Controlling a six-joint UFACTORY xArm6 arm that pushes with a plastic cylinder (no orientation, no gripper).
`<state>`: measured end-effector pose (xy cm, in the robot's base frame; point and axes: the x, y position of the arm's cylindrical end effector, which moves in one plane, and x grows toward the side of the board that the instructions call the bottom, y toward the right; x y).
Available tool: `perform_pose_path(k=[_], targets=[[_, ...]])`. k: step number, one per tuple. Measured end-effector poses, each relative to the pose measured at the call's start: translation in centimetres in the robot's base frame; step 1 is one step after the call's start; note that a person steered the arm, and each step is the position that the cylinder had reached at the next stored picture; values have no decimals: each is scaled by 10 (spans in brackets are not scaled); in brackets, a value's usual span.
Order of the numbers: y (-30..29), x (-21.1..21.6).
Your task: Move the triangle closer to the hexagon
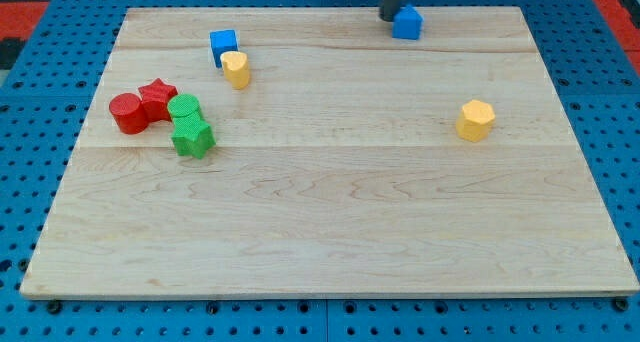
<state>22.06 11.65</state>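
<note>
Jaws: none, just my tip touching the blue triangle block at top edge of wooden board. Yellow hexagon block well apart, lower right. Count: 2 blue, 2 yellow, 2 red, 2 green.

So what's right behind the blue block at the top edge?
Behind the blue triangle block, on its upper-left side, stands my rod, with my tip beside the block. Whether they touch cannot be told. The block's far face is hidden.
</note>
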Motion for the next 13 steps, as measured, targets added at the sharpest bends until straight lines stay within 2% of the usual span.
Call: perform_pose_path(k=[1,2,3,5,6,7,8,9,10,11,12,13], targets=[[33,45],[21,17],[61,28],[39,127],[25,99],[72,70],[89,101],[58,121],[74,97],[9,94],[15,123],[38,123]])
